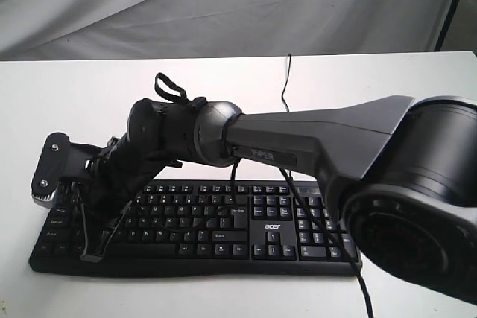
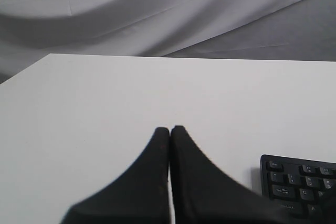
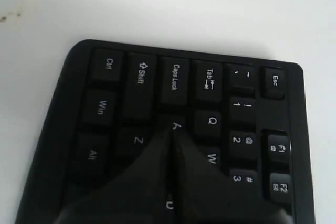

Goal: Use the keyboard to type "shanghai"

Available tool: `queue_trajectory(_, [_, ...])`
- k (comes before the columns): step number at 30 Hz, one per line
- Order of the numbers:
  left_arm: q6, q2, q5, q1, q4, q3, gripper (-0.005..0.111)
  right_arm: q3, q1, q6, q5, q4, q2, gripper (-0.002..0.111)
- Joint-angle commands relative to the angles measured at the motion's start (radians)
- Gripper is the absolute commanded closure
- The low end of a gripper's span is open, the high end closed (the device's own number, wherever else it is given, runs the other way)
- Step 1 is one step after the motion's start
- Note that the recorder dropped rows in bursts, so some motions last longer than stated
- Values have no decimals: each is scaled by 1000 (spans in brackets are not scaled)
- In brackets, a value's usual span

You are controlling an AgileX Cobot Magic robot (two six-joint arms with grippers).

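The black keyboard [image 1: 223, 221] with the acer logo lies across the white table [image 1: 74, 94]. My right arm reaches over it from the right to its left end. The right gripper [image 1: 95, 247] is shut with nothing in it. In the right wrist view its closed tips [image 3: 172, 129] sit at the A key [image 3: 176, 125], between Z and Q on the keyboard [image 3: 126, 93]. My left gripper [image 2: 169, 128] is shut and empty over bare table. The keyboard's Esc corner [image 2: 299, 182] lies off to one side of it. This gripper does not show in the exterior view.
The keyboard's thin black cable [image 1: 285, 87] runs away toward the table's back edge. A grey cloth backdrop [image 1: 223, 5] hangs behind the table. The right arm's bulky dark link [image 1: 417, 184] covers the keyboard's right end.
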Motion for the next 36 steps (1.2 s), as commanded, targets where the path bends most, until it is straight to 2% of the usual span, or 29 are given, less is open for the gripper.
queue_trajectory(1, [-2,-5,-11,2,-1,5,106,-2,1,-8,4,1,-1,108])
queue_trajectory(22, [-2,-5,-11,2,-1,5,106,-2,1,-8,10,1,27,108])
queue_trajectory(36, [-2,-5,-11,2,-1,5,106,-2,-2,-8,10,0,-52,108])
